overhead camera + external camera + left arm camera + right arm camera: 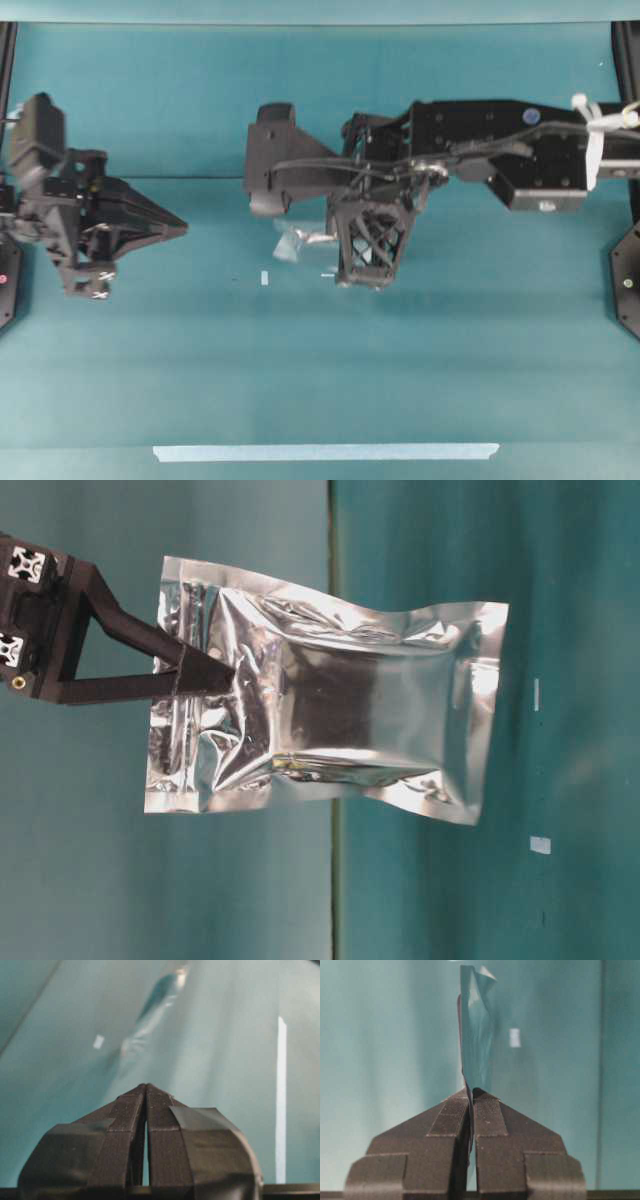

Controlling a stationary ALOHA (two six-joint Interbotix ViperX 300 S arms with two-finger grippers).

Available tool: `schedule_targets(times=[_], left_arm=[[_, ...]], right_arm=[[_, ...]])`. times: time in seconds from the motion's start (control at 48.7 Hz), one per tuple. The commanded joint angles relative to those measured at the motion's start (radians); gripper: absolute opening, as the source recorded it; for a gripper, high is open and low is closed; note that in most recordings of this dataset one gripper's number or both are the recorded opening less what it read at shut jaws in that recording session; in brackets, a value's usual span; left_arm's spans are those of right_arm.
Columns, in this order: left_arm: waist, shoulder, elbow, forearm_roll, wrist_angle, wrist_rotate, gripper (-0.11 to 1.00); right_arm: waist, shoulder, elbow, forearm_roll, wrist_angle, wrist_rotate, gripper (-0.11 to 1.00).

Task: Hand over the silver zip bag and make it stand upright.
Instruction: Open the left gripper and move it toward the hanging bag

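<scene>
Handover time: right fingers (471,1097) pinching silver zip bag (330,715) mid-frame above desk (320,380), left fingers (145,1091) clenched on nothing at far left. Should open wide first, grab the free edge squarely

Even light, blurred wrist backgrounds

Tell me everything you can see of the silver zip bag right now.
The silver zip bag is a shiny, crinkled foil pouch, roughly rectangular, with a darker reflective centre and flat sealed edges. The right gripper is shut on one edge; nothing else touches it. Its wrist view shows the bag edge-on. The shut left gripper is apart, empty.
</scene>
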Motion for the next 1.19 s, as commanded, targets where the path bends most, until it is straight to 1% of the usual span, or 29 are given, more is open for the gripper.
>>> schedule_targets(times=[0.0, 0.062, 0.144, 0.247, 0.349, 0.39, 0.431, 0.452, 0.534, 0.596, 0.698, 0.924, 1.171], left_arm=[[0.0, 0.021, -0.02, 0.003, -0.057, 0.002, 0.0], [0.0, 0.032, -0.02, 0.003, -0.08, 0.011, 0.04], [0.002, 0.041, -0.02, 0.003, -0.075, 0.034, 0.19], [-0.002, 0.051, -0.026, 0.002, -0.025, 0.072, 0.49], [-0.011, 0.064, -0.035, 0.002, 0.02, 0.133, 0.79], [-0.015, 0.069, -0.038, 0.003, 0.029, 0.163, 0.88], [-0.018, 0.077, -0.04, 0.003, 0.034, 0.193, 0.94], [-0.021, 0.083, -0.041, 0.003, 0.034, 0.218, 0.94], [-0.023, 0.092, -0.049, 0.003, 0.032, 0.275, 0.88], [-0.021, 0.101, -0.054, 0.003, 0.032, 0.311, 0.89], [-0.025, 0.114, -0.061, 0.003, 0.029, 0.348, 0.91], [-0.031, 0.138, -0.064, 0.003, 0.014, 0.351, 0.91], [-0.034, 0.169, -0.066, 0.003, -0.026, 0.35, 0.91]], right_arm=[[0.011, -0.009, -0.018, -0.003, -0.008, -0.011, 0.01], [0.012, -0.009, -0.015, -0.008, -0.006, -0.011, 0.01], [0.014, -0.009, -0.015, -0.008, -0.006, -0.017, 0.01], [0.017, -0.008, -0.015, -0.008, -0.008, -0.026, 0.01], [0.021, -0.003, -0.014, -0.009, -0.008, -0.043, 0.01], [0.023, -0.003, -0.012, -0.009, -0.008, -0.049, 0.01], [0.025, -0.002, -0.011, -0.008, -0.008, -0.06, 0.01], [0.026, 0.0, -0.011, -0.008, -0.008, -0.063, 0.01], [0.029, 0.003, -0.008, -0.009, -0.006, -0.078, 0.01], [0.031, 0.006, -0.003, -0.011, -0.006, -0.089, 0.01], [0.032, 0.006, 0.005, -0.031, -0.006, -0.095, 0.01], [0.032, 0.006, 0.012, -0.055, -0.008, -0.11, 0.01], [0.032, 0.005, 0.017, -0.055, -0.003, -0.132, 0.01]])
